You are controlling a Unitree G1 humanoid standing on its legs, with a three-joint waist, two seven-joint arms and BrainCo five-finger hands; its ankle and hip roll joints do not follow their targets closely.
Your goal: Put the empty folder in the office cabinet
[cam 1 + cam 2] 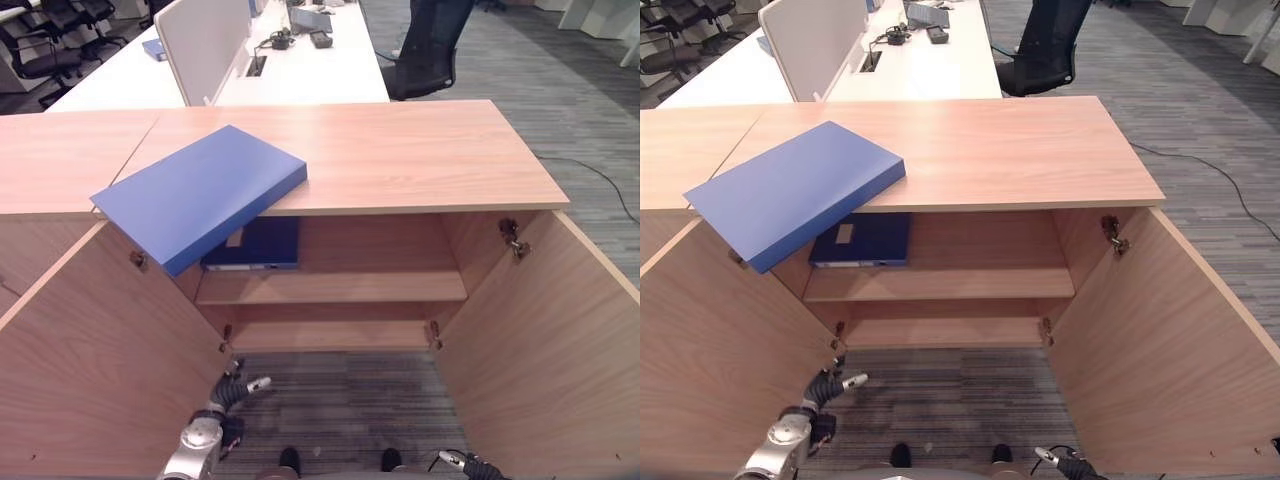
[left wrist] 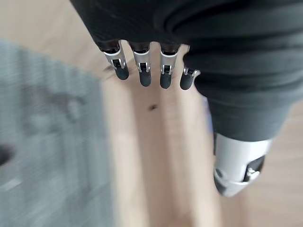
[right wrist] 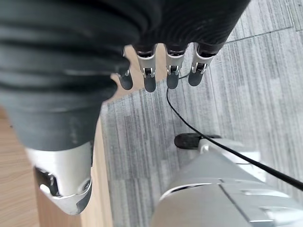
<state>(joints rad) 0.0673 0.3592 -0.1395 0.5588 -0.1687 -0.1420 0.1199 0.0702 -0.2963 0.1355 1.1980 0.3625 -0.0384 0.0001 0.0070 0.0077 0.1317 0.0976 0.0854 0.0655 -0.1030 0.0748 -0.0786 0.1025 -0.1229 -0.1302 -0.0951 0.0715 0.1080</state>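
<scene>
Folder (image 1: 200, 193) lies on the cabinet (image 1: 400, 150) top, well above the left robot hand (image 1: 236, 390); both robot hands hang open, empty.

Blue folder (image 1: 200, 195) overhangs the open cabinet's (image 1: 380, 150) top edge.

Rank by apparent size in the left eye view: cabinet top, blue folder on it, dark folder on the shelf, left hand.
1. cabinet top
2. blue folder
3. dark folder, partly hidden
4. left hand

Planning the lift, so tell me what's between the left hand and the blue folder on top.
In the left eye view, the cabinet's shelves and top edge lie between the left hand and the blue folder; the hand must rise above the cabinet top.
</scene>
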